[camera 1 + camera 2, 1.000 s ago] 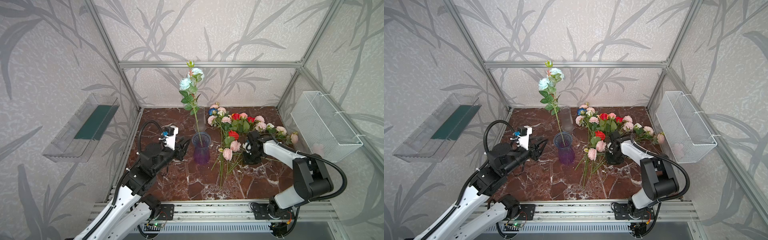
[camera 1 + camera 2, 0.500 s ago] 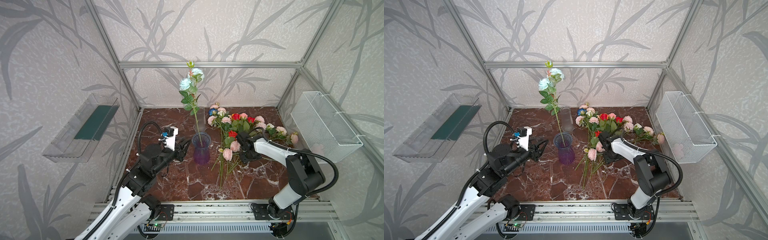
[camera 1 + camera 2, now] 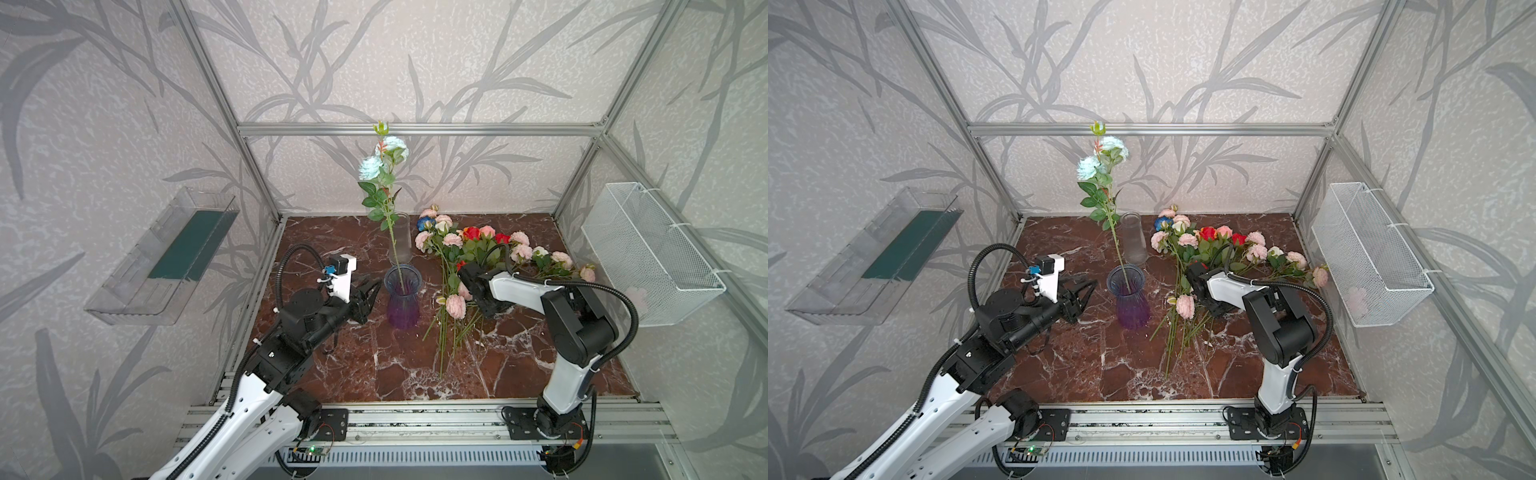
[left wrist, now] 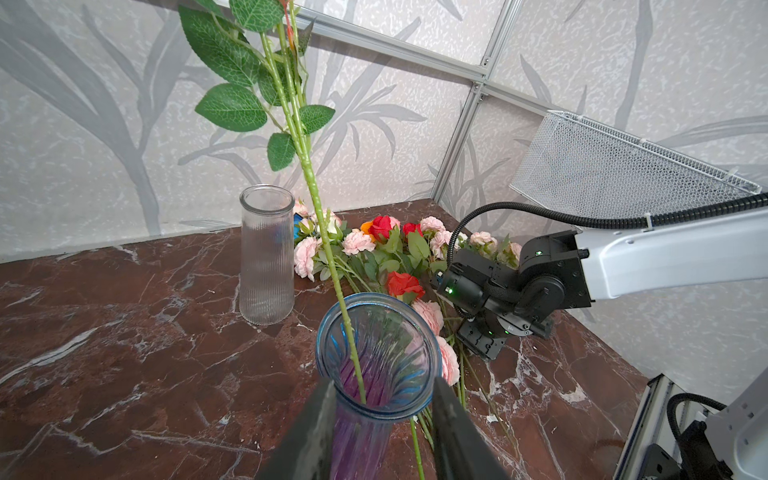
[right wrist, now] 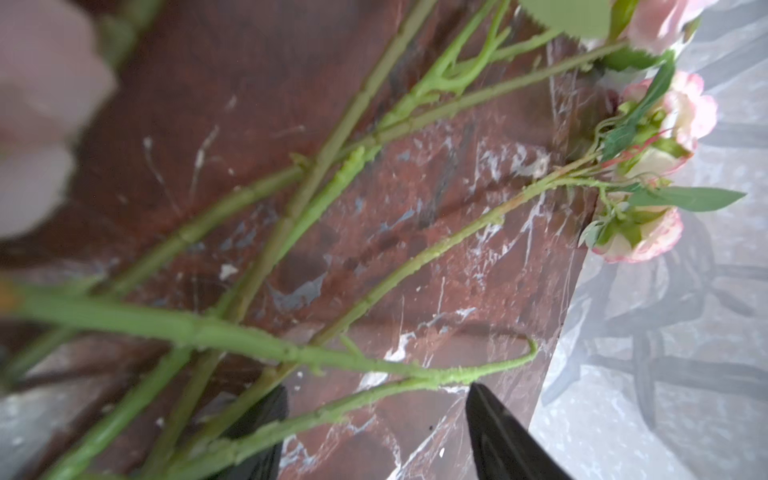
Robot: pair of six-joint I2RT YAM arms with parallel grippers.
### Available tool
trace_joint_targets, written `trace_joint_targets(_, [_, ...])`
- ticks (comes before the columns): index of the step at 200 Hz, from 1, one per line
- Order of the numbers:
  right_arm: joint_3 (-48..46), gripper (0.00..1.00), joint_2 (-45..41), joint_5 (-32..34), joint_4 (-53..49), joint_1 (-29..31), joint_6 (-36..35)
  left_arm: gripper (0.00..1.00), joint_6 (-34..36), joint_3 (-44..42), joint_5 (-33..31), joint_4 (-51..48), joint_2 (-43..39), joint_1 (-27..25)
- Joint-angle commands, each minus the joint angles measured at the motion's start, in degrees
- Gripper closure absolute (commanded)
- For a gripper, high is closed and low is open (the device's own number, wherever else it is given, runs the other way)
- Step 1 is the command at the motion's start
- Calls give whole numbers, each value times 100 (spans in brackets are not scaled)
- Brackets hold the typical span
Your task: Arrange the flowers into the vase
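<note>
Left gripper [image 3: 371, 289] half open, empty, just left of vase [image 3: 401, 309]. Right gripper [image 5: 376, 411] open astride flowers [image 3: 478, 245] stems, right of vase. Bare table [image 3: 374, 365] in front of vase.

You have one spray standing in the vase [image 3: 402, 303]; the other flowers [image 3: 478, 249] lie in a heap beside it.

The vase is upright, made of clear fluted glass that is blue at the flared rim and purple toward the base. The spray [image 3: 371, 168] in it carries two pale teal blooms and broad green leaves on a long stem [image 4: 309, 183], which tilts a little as it rises. In both top views you see the heap to the vase's right, fanned out with heads toward the back and bare stem ends [image 3: 442, 353] toward the front. The blooms are mostly pink, with red ones [image 3: 471, 233], a blue one [image 3: 426, 224] and some cream. One pink bloom [image 3: 456, 305] lies nearest the vase, not touching it.
</note>
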Motion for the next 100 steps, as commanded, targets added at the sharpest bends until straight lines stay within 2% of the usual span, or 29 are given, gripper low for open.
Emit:
trace_joint_targets(1, [-175, 44, -257, -57, 676, -46, -190, 60, -92, -51, -21, 138, -61, -22])
trace_joint_targets(24, [-266, 66, -359, -797, 1041, -176, -663, 60, -92, -66, 10, 194, -34, -24])
trace_joint_targets(38, [-186, 70, -277, -1017, 1055, -186, -888, 60, -99, -76, 15, 236, -8, -26])
trace_joint_targets(49, [-113, 70, -249, -1115, 1007, -167, -1007, 61, -110, -80, 22, 242, -1, -25])
trace_joint_targets(76, [-181, 64, -288, -795, 1277, 47, -1119, 61, -128, -92, 33, 249, 3, -31])
trace_joint_targets(100, [-141, 58, -85, -16, 1303, 376, -1339, 60, -142, -130, 43, 280, 5, -31])
